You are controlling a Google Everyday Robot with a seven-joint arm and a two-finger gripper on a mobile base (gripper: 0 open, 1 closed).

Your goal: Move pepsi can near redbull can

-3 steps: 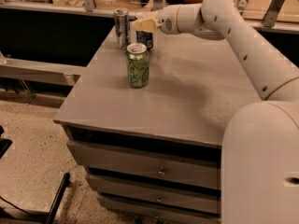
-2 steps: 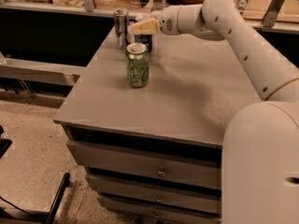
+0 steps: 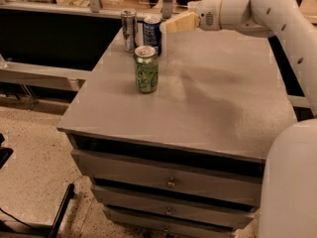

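Observation:
The pepsi can [image 3: 151, 32], dark blue with a silver top, stands upright at the back left of the grey cabinet top [image 3: 208, 98]. It is right beside the slim silver redbull can [image 3: 129, 29], which stands just to its left. My gripper [image 3: 166, 29] is just to the right of the pepsi can at the height of its top, with its cream fingers [image 3: 181, 22] pointing left. It is open and holds nothing. The white arm reaches in from the upper right.
A green can [image 3: 146, 69] stands upright in front of the two cans, nearer the cabinet's front. The cabinet has drawers [image 3: 171, 182] below. A dark shelf and counter [image 3: 49, 38] run behind and to the left. The floor lies at lower left.
My gripper has drawn back to the right, off the pepsi can, which now stands free next to the redbull can. The green can has not moved.

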